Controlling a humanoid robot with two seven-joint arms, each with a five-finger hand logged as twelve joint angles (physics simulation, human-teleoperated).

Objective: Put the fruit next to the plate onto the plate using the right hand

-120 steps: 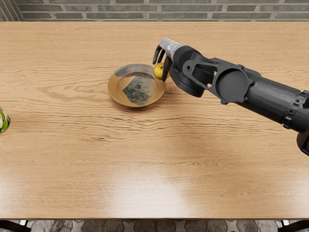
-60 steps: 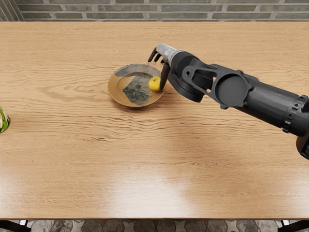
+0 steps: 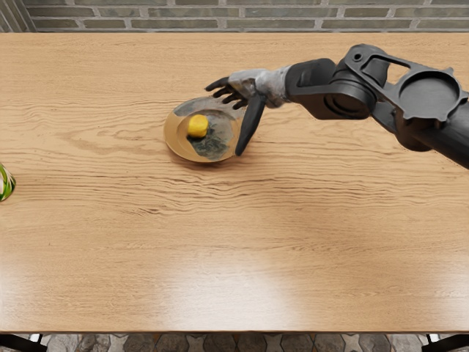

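Observation:
A small yellow fruit [image 3: 197, 125] lies on the shiny golden plate [image 3: 176, 139], left of its middle. My right hand [image 3: 236, 99] hovers over the plate's right rim with its fingers spread and nothing held; one dark finger [image 3: 248, 128] points down across the rim. The fruit sits apart from the hand, a little to its left. The right arm [image 3: 366, 84] reaches in from the picture's right edge. No left arm shows.
A green and white object [image 3: 5, 182] on the wooden table is cut off by the picture's left edge. A brick wall [image 3: 234, 15] runs behind the table's far edge.
The fruit went from beside the plate's right rim onto the plate and moved left across it. The hand let go, spread its fingers and lifted, and the arm rose and turned.

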